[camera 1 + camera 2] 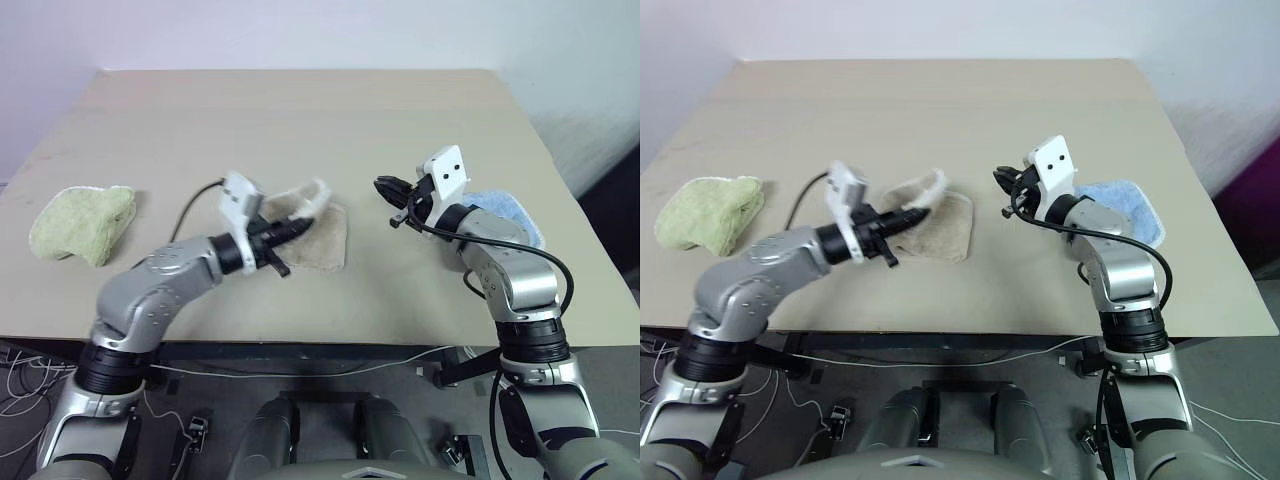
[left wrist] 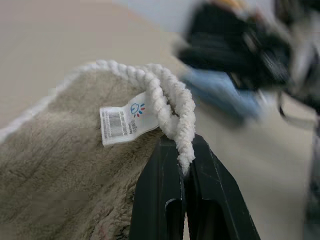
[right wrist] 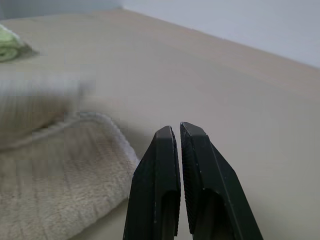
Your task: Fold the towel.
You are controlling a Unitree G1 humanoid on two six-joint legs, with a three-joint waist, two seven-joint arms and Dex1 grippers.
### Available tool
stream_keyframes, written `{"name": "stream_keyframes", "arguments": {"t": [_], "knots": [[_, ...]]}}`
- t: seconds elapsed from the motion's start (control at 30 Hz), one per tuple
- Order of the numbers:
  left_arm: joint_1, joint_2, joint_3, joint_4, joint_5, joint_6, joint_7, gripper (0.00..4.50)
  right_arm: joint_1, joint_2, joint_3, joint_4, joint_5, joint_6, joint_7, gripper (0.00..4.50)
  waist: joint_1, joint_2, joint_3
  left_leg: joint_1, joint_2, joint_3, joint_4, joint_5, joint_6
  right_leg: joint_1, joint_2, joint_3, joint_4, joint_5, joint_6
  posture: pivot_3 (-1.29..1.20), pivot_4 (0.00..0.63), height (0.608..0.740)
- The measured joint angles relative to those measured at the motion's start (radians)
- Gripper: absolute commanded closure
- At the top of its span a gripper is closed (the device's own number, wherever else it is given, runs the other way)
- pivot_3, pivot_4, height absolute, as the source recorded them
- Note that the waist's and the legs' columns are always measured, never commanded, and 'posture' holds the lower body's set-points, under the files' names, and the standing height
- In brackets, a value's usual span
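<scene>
Beige terry, edged with white cord, made up the towel [image 1: 315, 235], which lay bunched near the middle of the worktop [image 1: 300, 110], already doubled over on itself into a small pad. The left tool [image 2: 183, 150] was clamped on the towel's corded corner, the white loop [image 2: 175, 107] pinched between its black fingers [image 2: 160, 190] and the small white tag [image 2: 122, 122] hanging just beside them. That corner was raised off the pad while the rest of the cloth rested on the worktop.

The right tool [image 3: 179, 132] hung above the bare worktop to the right of the towel, apart from it, its fingers nearly touching and holding nothing. Behind its arm lay a light-blue cloth [image 1: 1125, 210]; a green cloth [image 1: 85, 222] sat well off to the left.

The step in hand appeared to be a fold in progress: the gripped corner being carried across the pad toward the right. How many layers already lay beneath could not be told from the head views, since the left arm covered part of the cloth.

The next move would call for carrying the corner on over the far edge, lowering it so the corded edges meet, then letting go cleanly so the loop does not snag on a finger. The right tool could press the lower layer down to keep it from dragging.
</scene>
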State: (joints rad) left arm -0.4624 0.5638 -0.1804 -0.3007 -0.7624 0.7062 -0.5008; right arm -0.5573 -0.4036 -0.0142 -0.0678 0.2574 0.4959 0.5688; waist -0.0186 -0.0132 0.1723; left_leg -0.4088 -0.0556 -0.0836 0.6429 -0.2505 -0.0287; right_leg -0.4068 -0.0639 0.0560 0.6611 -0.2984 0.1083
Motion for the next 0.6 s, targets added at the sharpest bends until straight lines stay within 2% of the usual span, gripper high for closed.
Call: {"name": "stream_keyframes", "arguments": {"t": [0.2, 0.4, 0.5, 0.6], "knots": [[-0.08, -0.078, -0.142, 0.1, 0.21, -0.024, -0.033, 4.48, 0.002, -0.007, -0.004, 0.0, 0.0, 0.0, -0.016, 4.25, 0.005, 0.0, 0.0, 0.0, 0.0, 0.0, 0.001, 0.0, 0.0, 0.0, 0.0, 0.0, 0.0, 0.0, 0.0, 0.0, 0.15, 0.74], [-0.098, -0.142, -0.16, 0.178, 0.324, -0.04, -0.043, 4.48, 0.023, -0.011, -0.009, -0.009, 0.001, 0.004, -0.025, 4.25, 0.003, 0.0, 0.0, 0.0, 0.0, 0.0, 0.001, 0.0, 0.0, 0.0, 0.0, 0.0, 0.0, 0.0, 0.0, 0.0, 0.15, 0.74], [-0.097, -0.154, -0.157, 0.178, 0.339, -0.04, -0.062, 3.83, 0.023, -0.011, -0.011, -0.01, 0.001, 0.01, -0.026, 4.25, 0.005, 0.0, 0.0, 0.0, 0.0, 0.0, 0.001, 0.0, 0.0, 0.0, 0.0, 0.0, 0.0, 0.0, 0.0, 0.0, 0.15, 0.74], [-0.084, -0.164, -0.123, 0.174, 0.333, -0.037, -0.078, 2.87, 0.023, -0.012, -0.011, -0.011, 0.001, 0.015, -0.025, 4.25, 0.004, 0.0, 0.0, 0.0, 0.0, 0.0, 0.001, 0.0, 0.0, 0.0, 0.0, 0.0, 0.0, 0.0, 0.0, 0.0, 0.15, 0.74]]}}
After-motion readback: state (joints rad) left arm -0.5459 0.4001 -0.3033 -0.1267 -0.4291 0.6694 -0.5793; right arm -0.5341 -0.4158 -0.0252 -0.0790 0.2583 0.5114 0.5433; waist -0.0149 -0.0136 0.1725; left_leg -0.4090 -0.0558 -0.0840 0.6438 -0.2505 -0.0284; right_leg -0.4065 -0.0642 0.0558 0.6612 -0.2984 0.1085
